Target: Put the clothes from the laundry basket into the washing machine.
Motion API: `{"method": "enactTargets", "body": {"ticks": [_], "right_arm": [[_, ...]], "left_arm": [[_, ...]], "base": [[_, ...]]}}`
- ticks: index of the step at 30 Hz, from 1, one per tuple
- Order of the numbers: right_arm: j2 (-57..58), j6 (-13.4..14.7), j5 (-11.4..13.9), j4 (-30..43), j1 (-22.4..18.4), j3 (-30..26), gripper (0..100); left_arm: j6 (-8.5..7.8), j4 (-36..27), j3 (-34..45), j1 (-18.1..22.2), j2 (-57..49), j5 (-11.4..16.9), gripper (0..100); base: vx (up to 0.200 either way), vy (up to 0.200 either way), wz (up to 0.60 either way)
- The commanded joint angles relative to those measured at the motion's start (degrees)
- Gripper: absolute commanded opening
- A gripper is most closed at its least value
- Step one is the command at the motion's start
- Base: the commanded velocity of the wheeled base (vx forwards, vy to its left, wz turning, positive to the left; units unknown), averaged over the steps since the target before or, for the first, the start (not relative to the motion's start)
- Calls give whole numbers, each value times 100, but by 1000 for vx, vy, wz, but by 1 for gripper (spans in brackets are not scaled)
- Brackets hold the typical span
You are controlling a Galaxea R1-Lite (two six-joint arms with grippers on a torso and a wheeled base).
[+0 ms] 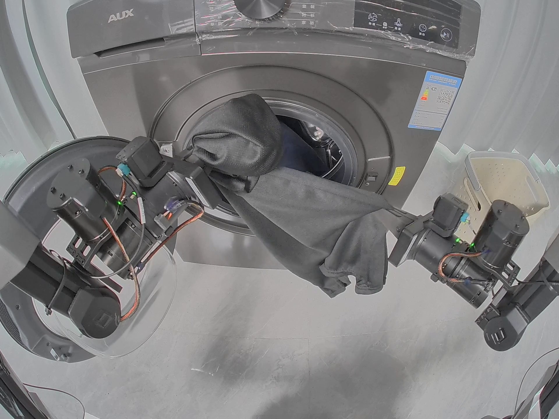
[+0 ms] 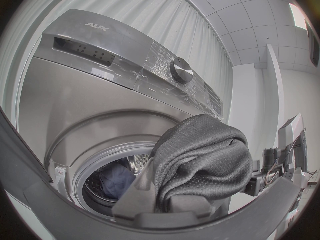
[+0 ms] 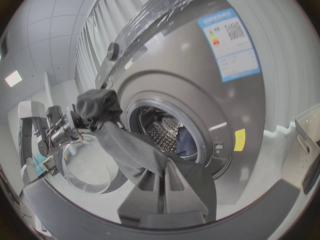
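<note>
A dark grey garment (image 1: 303, 222) hangs stretched between my two grippers in front of the washing machine (image 1: 279, 71), across the lower part of its open drum mouth (image 1: 326, 146). My left gripper (image 1: 224, 167) is at the left rim of the mouth, shut on a bunched end of the garment (image 2: 203, 157), which covers its fingers (image 2: 140, 190). My right gripper (image 3: 163, 190) is lower, to the right of the mouth, shut on the garment's other end (image 3: 133, 150). A blue cloth (image 2: 115, 182) lies inside the drum. The cream laundry basket (image 1: 506, 187) stands on the right.
The machine's round door (image 1: 35, 164) stands swung open on the left, its glass bowl (image 1: 145, 309) under my left arm. Something dark hangs on the basket's side (image 3: 313, 177). The floor (image 1: 279, 344) before the machine is bare. White curtains hang behind.
</note>
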State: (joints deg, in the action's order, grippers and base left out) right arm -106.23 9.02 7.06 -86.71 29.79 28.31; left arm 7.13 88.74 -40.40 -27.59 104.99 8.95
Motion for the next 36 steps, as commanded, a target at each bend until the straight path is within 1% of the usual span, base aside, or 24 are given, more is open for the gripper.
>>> {"method": "enactTargets", "body": {"ticks": [1,3,11,18,19,28,34,36], "right_arm": [[454,21,-47,14,-9,-106,0],[463,21,-47,14,0,-115,0],[305,12,6,-39,-17,-396,0],[120,12,6,-56,-105,-335,0],[111,12,6,-56,-105,-317,100],[111,82,-3,-65,-105,-264,100],[-12,100,-3,-144,-35,-370,100],[-82,100,6,-153,26,-493,100]], "left_arm": [[-19,12,15,8,92,-16,0],[-45,12,50,17,92,-33,0],[-28,12,59,-19,92,-42,0],[-28,12,41,-63,83,-42,0],[-28,12,32,-63,75,-42,0],[-28,12,15,-115,66,-42,0],[-28,12,32,-142,83,-42,0],[-36,12,50,-168,75,-42,0]], "base": [[0,0,0],[0,0,0],[0,0,0],[0,0,0],[0,0,0],[0,0,0],[0,0,0],[0,0,0]]}}
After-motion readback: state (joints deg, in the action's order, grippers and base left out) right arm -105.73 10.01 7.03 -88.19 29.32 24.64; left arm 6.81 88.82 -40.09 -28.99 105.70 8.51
